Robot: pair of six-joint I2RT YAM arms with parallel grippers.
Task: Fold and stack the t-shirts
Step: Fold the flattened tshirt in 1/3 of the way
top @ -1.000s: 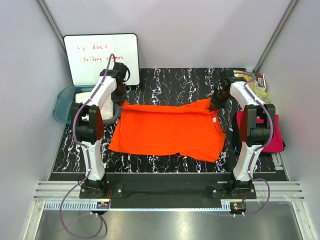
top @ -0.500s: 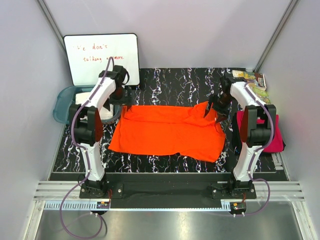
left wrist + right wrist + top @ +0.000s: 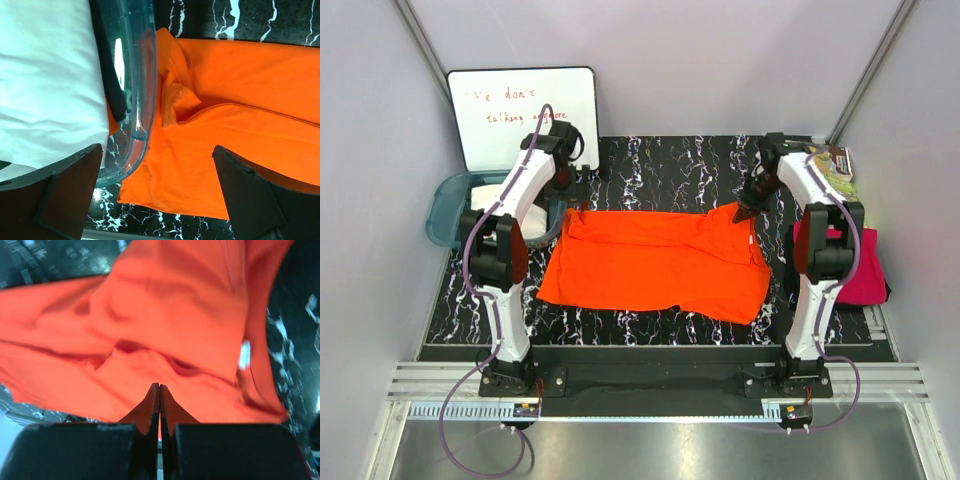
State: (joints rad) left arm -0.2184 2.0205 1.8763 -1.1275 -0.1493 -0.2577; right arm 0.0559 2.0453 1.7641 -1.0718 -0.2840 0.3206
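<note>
The orange shirt point(image 3: 655, 265) lies spread on the table point(image 3: 660, 165), partly folded. The right gripper point(image 3: 748, 208) is shut and empty above its far corner; the left gripper point(image 3: 156, 150) gapes wide. The pink shirt point(image 3: 865, 275) and white shirt point(image 3: 45, 75) wait aside.

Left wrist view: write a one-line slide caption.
Open left gripper over a bunched edge of the orange t-shirt, beside the tub holding white cloth.

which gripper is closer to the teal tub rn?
Left. The left gripper hangs open at the tub rim; the right gripper is far off on the other side, shut and empty above a corner of the orange shirt.
</note>
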